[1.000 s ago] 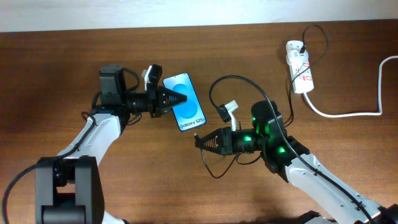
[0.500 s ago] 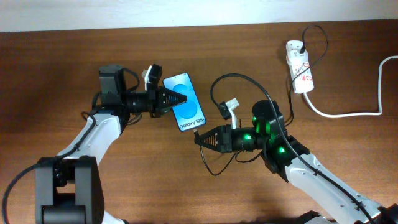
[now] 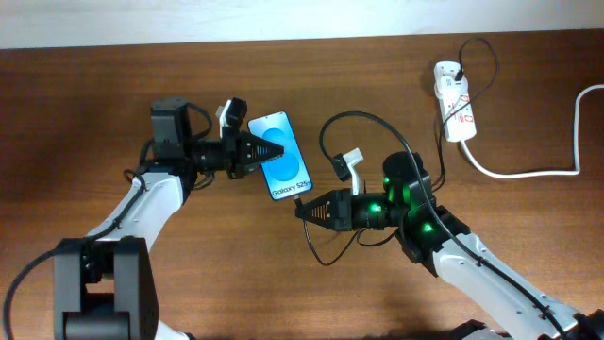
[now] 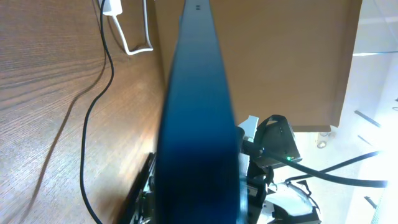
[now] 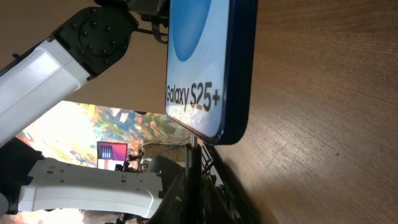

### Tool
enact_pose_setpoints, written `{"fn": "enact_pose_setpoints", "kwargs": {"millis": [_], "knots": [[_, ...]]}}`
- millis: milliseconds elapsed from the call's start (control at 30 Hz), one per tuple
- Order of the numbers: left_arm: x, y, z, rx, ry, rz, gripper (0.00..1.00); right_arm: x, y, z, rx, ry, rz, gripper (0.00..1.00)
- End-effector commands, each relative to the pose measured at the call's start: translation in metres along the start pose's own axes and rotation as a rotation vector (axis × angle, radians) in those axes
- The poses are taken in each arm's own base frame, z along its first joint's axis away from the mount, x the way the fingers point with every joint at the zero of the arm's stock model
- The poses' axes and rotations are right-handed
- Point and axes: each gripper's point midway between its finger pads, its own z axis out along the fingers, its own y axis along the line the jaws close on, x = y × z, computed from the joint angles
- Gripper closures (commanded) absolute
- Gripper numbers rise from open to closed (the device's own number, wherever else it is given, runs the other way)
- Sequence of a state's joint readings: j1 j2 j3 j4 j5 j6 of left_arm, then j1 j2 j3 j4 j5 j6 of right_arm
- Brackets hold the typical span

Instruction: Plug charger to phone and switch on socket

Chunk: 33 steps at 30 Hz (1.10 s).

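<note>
The phone, with "Galaxy S25+" in black on its blue screen at the short end facing the right arm, is clamped in the left hand above the tabletop. The right hand is pinched together on the plug tip of the charger, right at that labelled end. The white socket lies well apart.

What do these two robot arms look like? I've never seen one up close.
The left arm and right arm have white tube-like links joined by chunky black joints, with thin black cables alongside. The left gripper and right gripper are black and pointed, each with a small white block beside it. The right arm's joints show green lights.
</note>
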<state>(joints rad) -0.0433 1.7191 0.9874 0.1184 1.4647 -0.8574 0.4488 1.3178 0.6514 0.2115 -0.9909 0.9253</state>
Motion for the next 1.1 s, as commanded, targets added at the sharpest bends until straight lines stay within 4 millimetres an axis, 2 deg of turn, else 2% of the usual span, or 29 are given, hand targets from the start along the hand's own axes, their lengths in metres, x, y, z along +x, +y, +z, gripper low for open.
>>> {"fn": "enact_pose_setpoints", "kwargs": {"millis": [0,333,533,633,900,1067], "knots": [[0.003,-0.008,-0.001,0.029,0.029,0.017,1.00,0.003,-0.002,0.003,0.005,0.003,0.001,0.96],[0.003,-0.008,-0.001,0.029,0.029,0.017,1.00,-0.001,0.001,0.003,-0.005,-0.008,0.001,0.96],[0.003,-0.008,-0.001,0.029,0.029,0.018,1.00,0.003,0.003,0.003,-0.019,0.015,0.202,0.96],[0.003,-0.008,-0.001,0.029,0.029,0.018,1.00,0.008,0.007,0.002,-0.036,0.048,0.249,0.96],[0.001,-0.009,-0.001,0.028,0.025,0.039,1.00,0.010,0.010,0.002,-0.047,0.060,0.241,0.96],[0.001,-0.010,-0.001,0.029,0.026,0.038,1.00,0.007,0.014,0.002,-0.066,0.050,0.156,0.96]]}}
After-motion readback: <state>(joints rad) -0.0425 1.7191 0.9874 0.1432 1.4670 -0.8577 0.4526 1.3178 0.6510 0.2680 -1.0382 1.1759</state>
